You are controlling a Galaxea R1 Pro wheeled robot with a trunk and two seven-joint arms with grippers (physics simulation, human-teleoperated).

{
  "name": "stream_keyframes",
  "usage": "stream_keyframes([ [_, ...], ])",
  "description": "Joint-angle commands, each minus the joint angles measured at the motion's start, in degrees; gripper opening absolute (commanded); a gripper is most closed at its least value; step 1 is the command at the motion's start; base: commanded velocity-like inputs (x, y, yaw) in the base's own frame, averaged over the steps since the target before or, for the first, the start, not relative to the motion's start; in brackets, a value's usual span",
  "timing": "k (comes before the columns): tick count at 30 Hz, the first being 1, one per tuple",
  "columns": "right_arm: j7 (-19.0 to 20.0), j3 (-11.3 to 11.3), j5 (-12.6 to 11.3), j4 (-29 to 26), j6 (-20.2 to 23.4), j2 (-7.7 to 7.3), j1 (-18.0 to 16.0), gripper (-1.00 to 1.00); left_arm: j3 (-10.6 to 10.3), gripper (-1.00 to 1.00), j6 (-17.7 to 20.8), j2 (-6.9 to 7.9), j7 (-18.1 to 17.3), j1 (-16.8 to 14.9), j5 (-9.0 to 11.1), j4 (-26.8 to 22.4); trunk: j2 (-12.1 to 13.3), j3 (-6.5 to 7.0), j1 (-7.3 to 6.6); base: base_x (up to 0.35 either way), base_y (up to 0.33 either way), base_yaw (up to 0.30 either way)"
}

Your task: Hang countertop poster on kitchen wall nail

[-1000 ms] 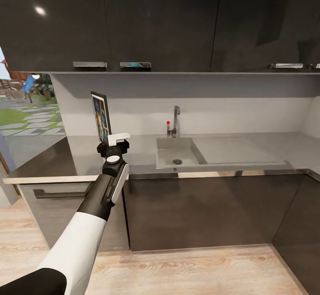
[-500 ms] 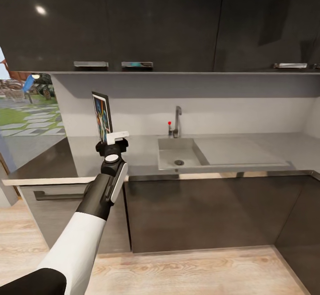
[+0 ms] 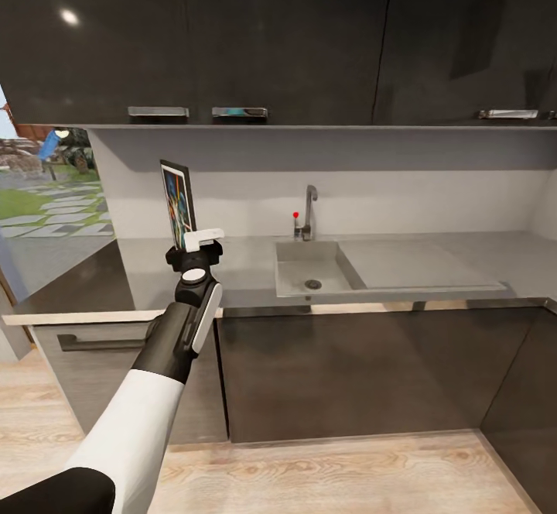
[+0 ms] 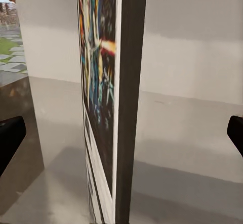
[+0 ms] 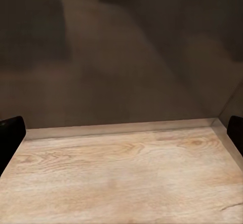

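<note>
Poster (image 3: 176, 203) stood upright on edge above the kitchen countertop (image 3: 247, 266), edge-on between the wide-spread fingers of the left gripper (image 3: 199, 241), and nothing about it had shifted in the last second, so I judged the grasp not yet made.

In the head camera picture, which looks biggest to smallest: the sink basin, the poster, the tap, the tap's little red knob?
1. Sink basin
2. Poster, seen nearly edge-on, so it looks narrower than it is
3. Tap
4. Red knob
</note>
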Motion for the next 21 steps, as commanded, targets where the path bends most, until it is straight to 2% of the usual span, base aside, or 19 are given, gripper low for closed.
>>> stream_keyframes([
  [1, -0.1, 0.0, 0.1, -0.1, 0.0, -0.02, 0.0, 1.00, -0.1, 1.00, 0.4, 0.00, 0.3, 0.0, 0.0, 0.0, 0.0, -0.05, 0.02, 0.203, 0.000, 0.000],
  [6, -0.1, 0.0, 0.1, -0.1, 0.0, -0.01, 0.0, 1.00, -0.1, 1.00, 0.4, 0.00, 0.3, 0.0, 0.0, 0.0, 0.0, -0.05, 0.02, 0.194, 0.000, 0.000],
  [14, -0.1, 0.0, 0.1, -0.1, 0.0, 0.00, 0.0, 1.00, 0.0, 1.00, 0.5, 0.00, 0.3, 0.0, 0.0, 0.1, 0.0, -0.05, 0.02, 0.032, 0.003, 0.000],
  [21, -0.1, 0.0, 0.1, -0.1, 0.0, 0.00, 0.0, 1.00, 0.1, 1.00, 0.5, 0.00, 0.3, 0.0, 0.0, 0.1, 0.0, -0.05, 0.02, 0.146, 0.098, 0.000],
])
